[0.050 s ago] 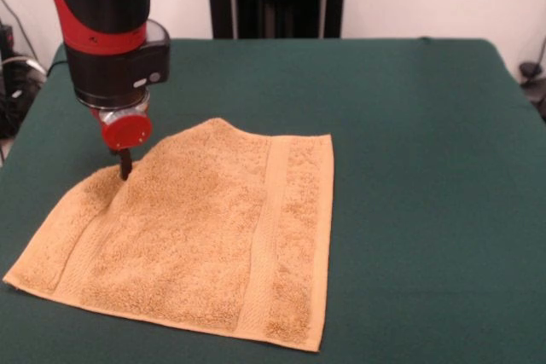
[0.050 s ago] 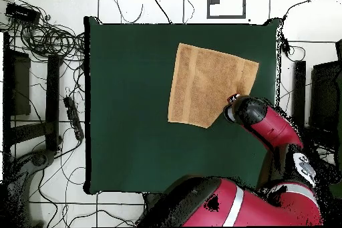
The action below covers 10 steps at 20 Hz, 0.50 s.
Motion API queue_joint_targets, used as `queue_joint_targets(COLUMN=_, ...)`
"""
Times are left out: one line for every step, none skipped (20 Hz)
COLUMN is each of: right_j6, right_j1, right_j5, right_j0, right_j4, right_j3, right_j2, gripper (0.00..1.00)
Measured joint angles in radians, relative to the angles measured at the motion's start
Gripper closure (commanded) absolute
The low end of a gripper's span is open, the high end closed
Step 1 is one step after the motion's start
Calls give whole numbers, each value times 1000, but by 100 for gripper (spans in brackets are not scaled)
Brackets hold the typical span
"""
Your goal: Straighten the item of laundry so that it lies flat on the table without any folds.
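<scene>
One orange-tan terry towel (image 1: pixel 200 232) lies spread on the dark green table (image 1: pixel 409 168), filling the lower left of the front view, toward 7 o'clock from the table's middle. Two flat woven bands cross it, one near its 3 o'clock edge and one near its 9 o'clock edge. Most of the cloth lies flat, but the corner at about 10 o'clock is drawn inward, with the fabric raised and rumpled around a notch in the outline. At that notch the gripper (image 1: pixel 125 165) of the red and black arm (image 1: pixel 107 14) comes down from above, its dark tip touching the towel's edge; whether its fingers are apart or clamped on the cloth cannot be told. In the overhead view the towel (image 2: pixel 208 83) sits toward 2 o'clock on the table (image 2: pixel 133 105), and the arm (image 2: pixel 267 122) covers its corner at about 4 o'clock.
</scene>
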Motion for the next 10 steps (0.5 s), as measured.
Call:
queue_joint_targets(right_j6=0, right_j1=0, right_j5=0, right_j0=0, right_j4=1, right_j3=0, right_j2=0, gripper=0)
queue_joint_targets(right_j6=0, right_j1=0, right_j5=0, right_j0=0, right_j4=2, right_j3=0, right_j2=0, gripper=0)
queue_joint_targets(right_j6=0, right_j1=0, right_j5=0, right_j0=0, right_j4=2, right_j3=0, right_j2=0, gripper=0)
queue_joint_targets(right_j6=0, right_j1=2, right_j5=-2, right_j0=1, right_j4=4, right_j3=-3, right_j2=1, gripper=0)
queue_joint_targets(right_j6=0, right_j1=3, right_j5=-4, right_j0=3, right_j4=6, right_j3=-6, right_j2=2, gripper=100)
queue_joint_targets(right_j6=0, right_j1=4, right_j5=-5, right_j0=4, right_j4=6, right_j3=-8, right_j2=2, gripper=100)
queue_joint_targets(right_j6=0, right_j1=5, right_j5=-6, right_j0=5, right_j4=6, right_j3=-9, right_j2=1, gripper=100)
queue_joint_targets(right_j6=0, right_j1=5, right_j5=-8, right_j0=7, right_j4=6, right_j3=-10, right_j2=1, gripper=100)
queue_joint_targets(right_j6=0, right_j1=6, right_j5=-10, right_j0=8, right_j4=5, right_j3=-11, right_j2=1, gripper=100)
queue_joint_targets(right_j6=0, right_j1=6, right_j5=-11, right_j0=8, right_j4=5, right_j3=-10, right_j2=1, gripper=100)
